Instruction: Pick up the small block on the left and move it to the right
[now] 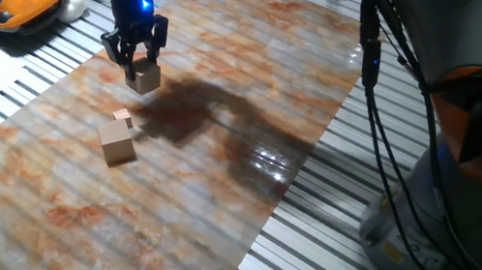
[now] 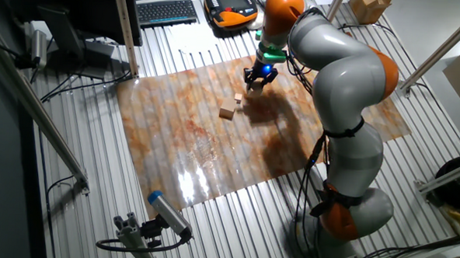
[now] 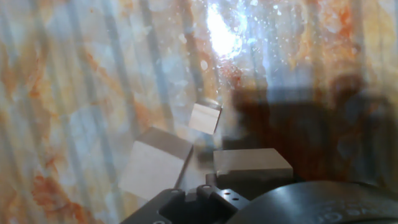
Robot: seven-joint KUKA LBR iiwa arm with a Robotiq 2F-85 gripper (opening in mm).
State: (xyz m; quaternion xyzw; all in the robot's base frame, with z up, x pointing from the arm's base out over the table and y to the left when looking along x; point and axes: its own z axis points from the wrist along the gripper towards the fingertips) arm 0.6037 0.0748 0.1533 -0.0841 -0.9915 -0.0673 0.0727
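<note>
From one fixed view, my claw [image 1: 136, 55] hangs over the far left part of the marbled orange-brown mat [image 1: 212, 189] with its two fingers pinched on the small block [image 1: 144, 77]. The block sits tilted between the fingertips and looks lifted well clear of the mat, though I cannot be sure of the gap. Nearer the camera lie the tiny block [image 1: 122, 117] and, touching or just beside it, the bigger block [image 1: 117, 144], both resting on the mat and apart from my load.

From the other fixed view, my claw [image 2: 257, 81] reaches down at the far edge of the mat [image 2: 213, 167], and the small block [image 2: 252, 89] is too small here to tell apart from the fingertips. The tiny block [image 2: 237, 98] and the bigger block [image 2: 228, 112] sit close by, toward the camera.

In the hand view, the small block [image 3: 252, 163] fills the lower middle, held right at my fingers, with the bigger block [image 3: 154, 168] to its left and the tiny block [image 3: 204, 118] beyond, both blurred.

I judge the grasp made and the carry about to begin. The next move calls for keeping the pinch firm, since the block sits askew, staying high enough to clear the other two, then travelling across the mat to its open right side before lowering and letting go.
</note>
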